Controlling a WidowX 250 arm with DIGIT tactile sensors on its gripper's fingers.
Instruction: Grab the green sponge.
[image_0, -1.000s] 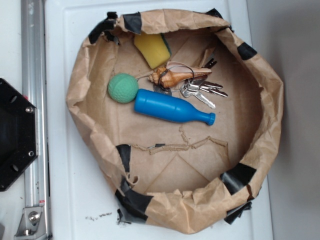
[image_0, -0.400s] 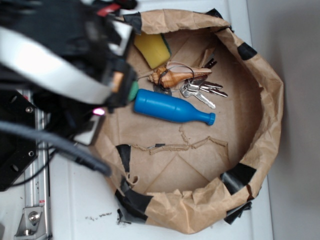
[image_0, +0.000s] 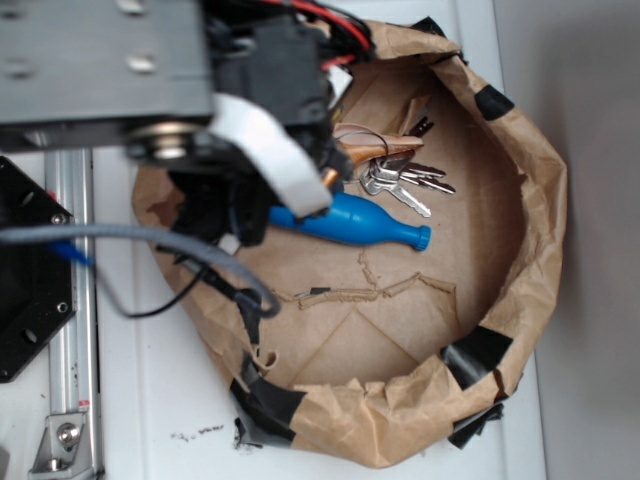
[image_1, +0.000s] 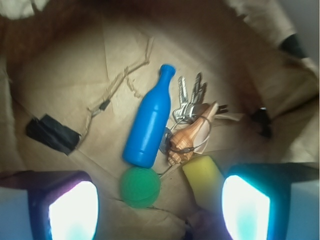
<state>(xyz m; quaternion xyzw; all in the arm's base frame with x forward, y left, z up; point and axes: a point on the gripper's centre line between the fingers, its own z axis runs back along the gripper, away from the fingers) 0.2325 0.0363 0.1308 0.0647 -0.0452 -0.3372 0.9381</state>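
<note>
Exterior view: arm body and wrist housing fill the upper left, from 9 to 12 o'clock, covering the left part of the brown paper basin (image_0: 540, 200). Basin rim patched with black tape (image_0: 478, 350); it sits on a white surface (image_0: 150, 400).

Wrist view: gripper (image_1: 160, 200) looks down into the basin. The two fingers (image_1: 67, 205) appear as bright glowing blocks at 7 and 5 o'clock of the frame, well apart; jaws are spread with nothing between them.

Green sponge (image_1: 141, 187): round, ball-shaped, lying on the basin floor near 6 o'clock in the wrist view, between the two fingers and closer to the left-hand one in the frame. Not touched by either. Hidden behind the arm in the exterior view.

Blue bottle (image_1: 149, 121) lies on its side, base just beside the sponge, neck pointing to 12 o'clock. In the exterior view its neck end shows at (image_0: 375, 225).

Key bunch (image_1: 189, 97) at 3 o'clock of the bottle, next to a brown shell (image_1: 190, 137). Yellow sponge (image_1: 202, 175) lies at 3 o'clock of the green one, partly under the right-hand finger in the frame.
</note>
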